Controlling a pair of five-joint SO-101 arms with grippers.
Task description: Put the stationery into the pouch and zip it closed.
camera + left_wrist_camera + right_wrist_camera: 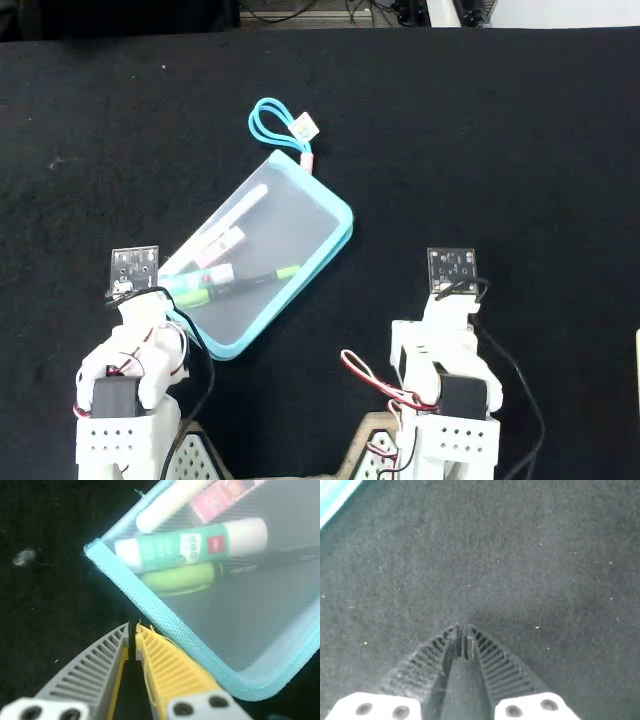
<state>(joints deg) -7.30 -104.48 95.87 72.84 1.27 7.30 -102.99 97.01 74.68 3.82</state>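
1. Table (520,140): covered in black cloth, with both arms based at the near edge.
2. Pouch (300,225): see-through with light-blue edging. It lies flat and slantwise on the table's left-centre. Its near corner is just beside the left arm, and its far corner points away from the arms. Whether the zip is closed cannot be told.
3. Left arm (130,370): folded low, at the pouch's near corner.
4. Right arm (445,370): folded low over bare cloth, well apart from the pouch.
5. Left gripper (134,628): grey and yellow fingers pressed together with nothing between them. The tips are just beside the pouch's blue edge; contact cannot be told.
6. Right gripper (465,630): dark fingers closed on nothing, over the cloth.
7. The stationery is all inside the pouch, bunched at the end nearer the left arm:
   - white pen (242,208), lying along the pouch's long side;
   - glue stick (190,545), with a green label and white ends;
   - green-capped marker (177,578) with a dark barrel, touching the glue stick;
   - small pink item (225,495), beside the white pen.
8. Blue cord loop (268,122): lies on the cloth, fixed at the pouch's far corner by a pink tab (308,158).
9. White tag (305,127): on the loop.
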